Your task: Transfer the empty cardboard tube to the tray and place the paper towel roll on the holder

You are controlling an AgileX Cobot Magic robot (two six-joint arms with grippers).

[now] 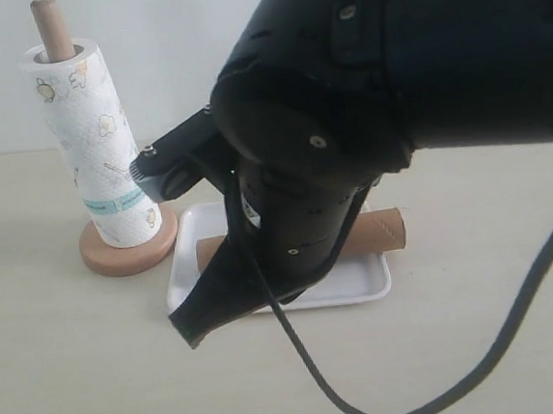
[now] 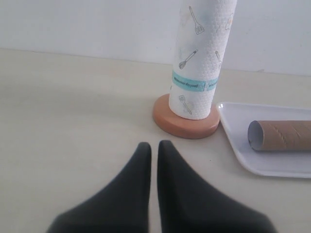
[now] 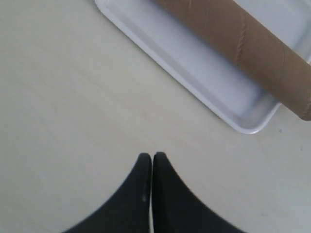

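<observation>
Last step, by the look of it: both placements done, nothing held.

Paper towel roll (image 1: 93,155) upright over the dowel of the holder (image 1: 131,257), resting on its disc base. Empty cardboard tube (image 1: 380,229) lying flat in the tray (image 1: 361,287), just beside the holder. Left gripper (image 2: 154,145) over bare table, fingers pressed almost together, pinching nothing. Right gripper (image 3: 148,156) likewise, fingers touching, near the tray's corner. Next, probably only to draw both arms back, keeping clear of the roll so as not to tip the holder.
</observation>
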